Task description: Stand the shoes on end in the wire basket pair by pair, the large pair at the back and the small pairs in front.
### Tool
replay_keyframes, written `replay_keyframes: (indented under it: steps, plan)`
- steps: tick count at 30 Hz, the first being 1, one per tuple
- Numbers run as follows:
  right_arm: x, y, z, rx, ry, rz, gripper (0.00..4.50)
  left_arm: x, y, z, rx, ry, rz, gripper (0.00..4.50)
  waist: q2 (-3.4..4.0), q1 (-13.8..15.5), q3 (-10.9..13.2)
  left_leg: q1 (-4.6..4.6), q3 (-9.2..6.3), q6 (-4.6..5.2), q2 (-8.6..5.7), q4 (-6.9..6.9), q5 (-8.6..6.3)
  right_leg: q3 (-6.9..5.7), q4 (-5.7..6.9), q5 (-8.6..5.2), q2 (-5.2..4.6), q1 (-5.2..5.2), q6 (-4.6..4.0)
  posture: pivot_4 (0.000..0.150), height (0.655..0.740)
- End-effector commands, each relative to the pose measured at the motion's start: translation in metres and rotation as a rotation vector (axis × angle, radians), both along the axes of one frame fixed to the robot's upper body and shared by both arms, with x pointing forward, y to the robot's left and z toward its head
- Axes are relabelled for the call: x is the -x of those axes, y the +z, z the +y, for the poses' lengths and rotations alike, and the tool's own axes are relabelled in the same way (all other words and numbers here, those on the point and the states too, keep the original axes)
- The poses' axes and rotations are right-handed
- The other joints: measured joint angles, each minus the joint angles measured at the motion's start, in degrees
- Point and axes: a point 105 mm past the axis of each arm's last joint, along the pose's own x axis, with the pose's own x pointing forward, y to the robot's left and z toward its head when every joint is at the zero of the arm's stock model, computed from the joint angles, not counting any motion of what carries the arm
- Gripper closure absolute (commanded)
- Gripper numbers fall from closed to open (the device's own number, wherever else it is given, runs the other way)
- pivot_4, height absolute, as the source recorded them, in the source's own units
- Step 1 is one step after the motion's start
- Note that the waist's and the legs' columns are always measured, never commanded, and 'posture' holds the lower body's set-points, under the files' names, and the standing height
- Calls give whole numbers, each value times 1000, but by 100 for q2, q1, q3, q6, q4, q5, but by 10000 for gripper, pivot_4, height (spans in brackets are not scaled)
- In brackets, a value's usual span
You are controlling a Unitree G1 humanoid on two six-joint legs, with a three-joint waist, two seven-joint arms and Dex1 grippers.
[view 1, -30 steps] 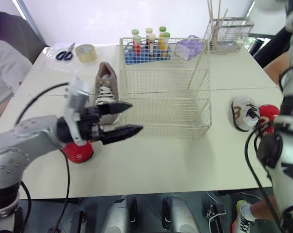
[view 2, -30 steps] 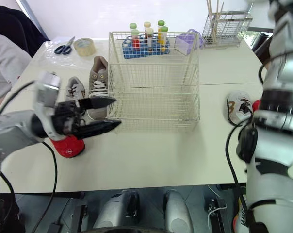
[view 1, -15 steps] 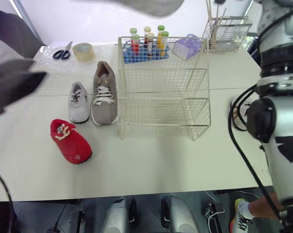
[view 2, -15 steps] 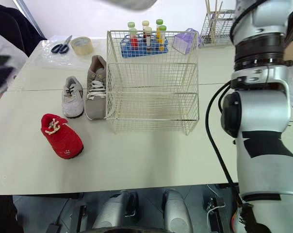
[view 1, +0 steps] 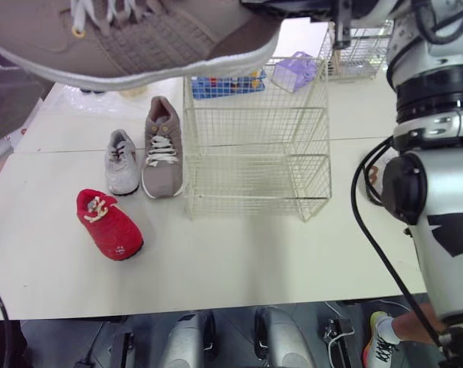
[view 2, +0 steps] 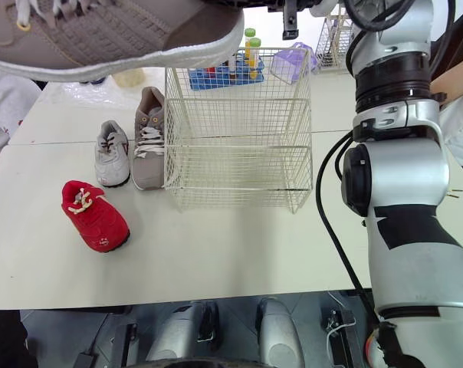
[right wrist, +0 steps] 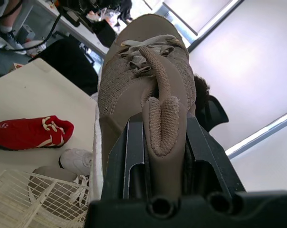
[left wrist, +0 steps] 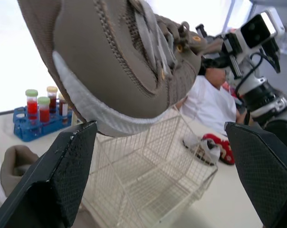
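The table (view 1: 239,253) carries the basket (view 1: 254,146), which stands upright at its middle.

My right fingers (right wrist: 167,124) are clamped on the heel end of a brown shoe (view 1: 139,38). They hold it in the air, high above the basket and out to its left, lying roughly level with its white sole towards the table.

My left fingers (left wrist: 157,129) are spread wide with nothing between them. They point about level towards the toe end of the raised shoe, high over the table.

The second brown shoe (view 1: 162,149) lies flat on the table, laces up, just beside the basket's left wall. A grey shoe (view 1: 122,162) lies alongside it, one step further from the basket. A red shoe (view 1: 109,225) lies further left and nearer to me than the basket's front, turned at an angle.

In the left wrist view, a white shoe (left wrist: 200,145) and another red shoe (left wrist: 220,142) lie close together on the table. They are on the side of the basket opposite the other three.

A blue rack of tubes (left wrist: 34,118) stands just behind the basket.
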Motion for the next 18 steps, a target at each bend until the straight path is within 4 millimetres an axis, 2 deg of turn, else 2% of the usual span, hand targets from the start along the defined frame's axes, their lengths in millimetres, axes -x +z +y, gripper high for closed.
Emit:
replay_keyframes:
  steps: [1,5,11,18]
  plan:
    - [23,18,-3,-31,69,-85,39589,-7,5,4,13,14,-25,0,0,-3,0,0,0,0,0,-1,0,0,0,0,0,0,0,1500,7371]
    - [26,16,-8,-21,64,-83,39589,-18,1,10,9,19,-5,0,0,0,0,0,6,2,0,-1,0,0,0,0,1,0,0,1500,7371]
    - [24,11,-10,-3,43,-62,39589,-23,-2,16,-1,8,-1,0,-1,0,0,0,12,19,1,-1,9,-2,0,0,3,-2,0,1500,7371]
    - [22,-1,-2,48,45,-39,39589,-18,13,0,12,-96,-58,0,-2,11,0,0,13,20,1,3,9,1,0,1,1,0,1,1500,7371]
